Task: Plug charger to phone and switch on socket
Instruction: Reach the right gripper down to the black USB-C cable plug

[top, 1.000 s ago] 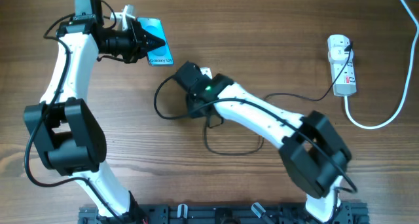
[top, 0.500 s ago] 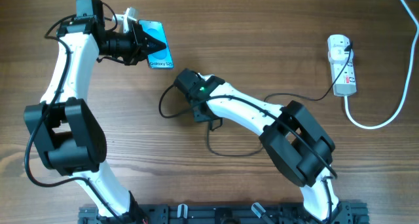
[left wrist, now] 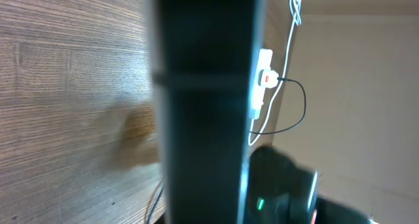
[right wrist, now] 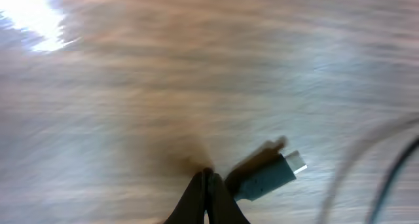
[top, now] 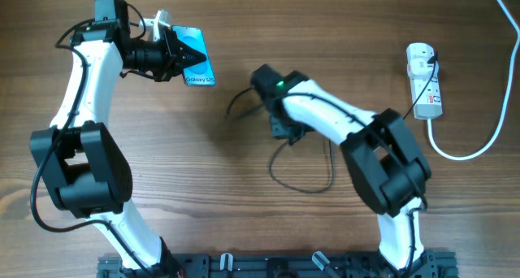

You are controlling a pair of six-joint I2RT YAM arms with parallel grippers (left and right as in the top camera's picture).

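Right wrist view shows charger tip [right wrist: 267, 174] clearly, beside closed right pincer [right wrist: 206, 183].

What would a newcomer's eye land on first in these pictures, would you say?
The bright cyan phone at the far left, clamped in the left end effector, catches the eye first. Mid-table the right end effector is shut on the black charger, and the white socket lies at the far right.

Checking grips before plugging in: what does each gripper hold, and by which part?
Left gripper holds the phone by the middle of its long left side. Right gripper pinches the charger just behind its connector.
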